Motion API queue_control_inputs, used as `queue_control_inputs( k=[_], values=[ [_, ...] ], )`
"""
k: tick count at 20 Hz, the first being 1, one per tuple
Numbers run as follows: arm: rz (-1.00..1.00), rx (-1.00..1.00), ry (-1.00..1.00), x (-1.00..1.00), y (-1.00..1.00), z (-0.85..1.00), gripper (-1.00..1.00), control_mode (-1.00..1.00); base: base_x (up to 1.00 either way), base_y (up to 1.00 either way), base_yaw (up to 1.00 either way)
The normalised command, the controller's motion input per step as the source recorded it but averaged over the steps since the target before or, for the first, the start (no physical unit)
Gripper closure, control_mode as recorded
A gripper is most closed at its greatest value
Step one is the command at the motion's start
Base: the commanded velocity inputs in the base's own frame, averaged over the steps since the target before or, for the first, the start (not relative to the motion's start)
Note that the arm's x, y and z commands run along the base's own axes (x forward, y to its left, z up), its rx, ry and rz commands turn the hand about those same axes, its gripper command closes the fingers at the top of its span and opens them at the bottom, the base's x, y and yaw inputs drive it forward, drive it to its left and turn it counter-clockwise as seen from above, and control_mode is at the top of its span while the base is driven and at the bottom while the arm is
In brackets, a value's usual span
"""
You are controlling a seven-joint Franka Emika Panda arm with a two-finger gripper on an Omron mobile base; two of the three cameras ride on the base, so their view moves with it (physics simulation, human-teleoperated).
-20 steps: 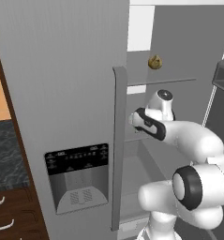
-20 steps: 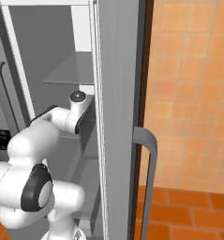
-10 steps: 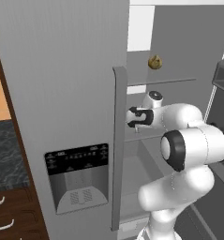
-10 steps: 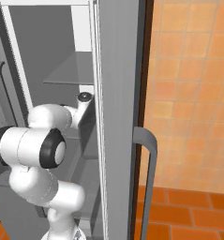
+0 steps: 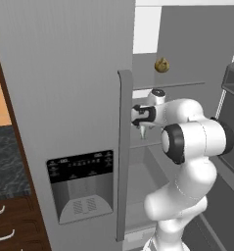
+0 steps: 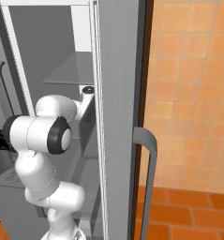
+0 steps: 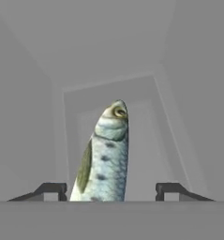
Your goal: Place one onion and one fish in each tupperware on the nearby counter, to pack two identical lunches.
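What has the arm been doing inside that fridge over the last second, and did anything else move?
The arm reached out: its elbow swung up and forward, away from the cameras, and the gripper shifted left, toward the door handle. Now a fish lies between the fingertips, not visibly clamped. The onion on its shelf and the fridge doors stayed put.

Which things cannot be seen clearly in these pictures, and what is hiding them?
- Fish: tail cut off by the bottom of the hand view; whether the fingertips touch it is unclear.
- Gripper: partly behind the fridge door handle in the left base view.
- Round brown item on the shelf: too small to identify.
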Motion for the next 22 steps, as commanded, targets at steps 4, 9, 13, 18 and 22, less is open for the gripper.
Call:
queue_control_inputs(
  k=[4, 9, 13, 18, 22],
  values=[
    [-0.15, 0.0, 0.1, -0.97, 0.0, -0.99, 1.0, -1.0, 0.0, 0.0, 0.0],
    [-0.05, 0.0, 0.01, -0.75, 0.0, -0.37, 1.0, -1.0, 0.0, 0.0, 0.0],
    [0.0, 0.0, -0.15, -1.0, 0.0, 0.14, 1.0, -1.0, 0.0, 0.0, 0.0],
    [0.05, -0.02, -0.23, -1.0, 0.09, 0.43, 1.0, -1.0, 0.0, 0.0, 0.0],
    [0.1, -0.07, -0.25, -1.0, 0.08, 0.92, 1.0, -1.0, 0.0, 0.0, 0.0]
  ],
)
